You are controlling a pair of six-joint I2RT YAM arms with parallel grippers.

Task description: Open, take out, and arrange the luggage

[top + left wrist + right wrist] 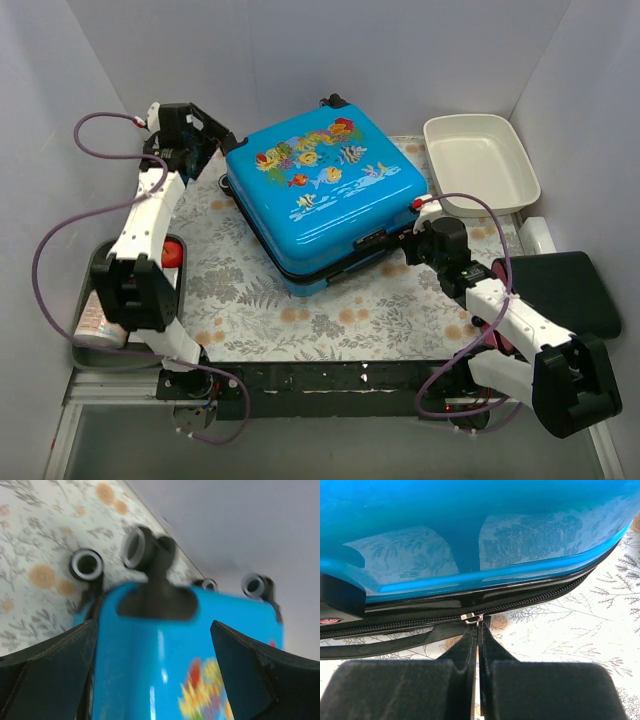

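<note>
The luggage [325, 195], a bright blue fish-print hard-shell suitcase, lies flat and closed in the middle of the floral table cover [300, 320]. Its zipper [555, 594] is still closed along the black trim. At the luggage's 4 o'clock edge, the right gripper [405, 240] has its fingers pinched together on the metal zipper pull [471, 616]. At its 10 o'clock corner, the left gripper [215, 150] has its jaws spread wide, just short of the end with the black wheels [86, 565], not touching it. A white tub [480, 160] sits at 2 o'clock, just beside the luggage. A flat black case [570, 290] lies at 4 o'clock, well apart.
</note>
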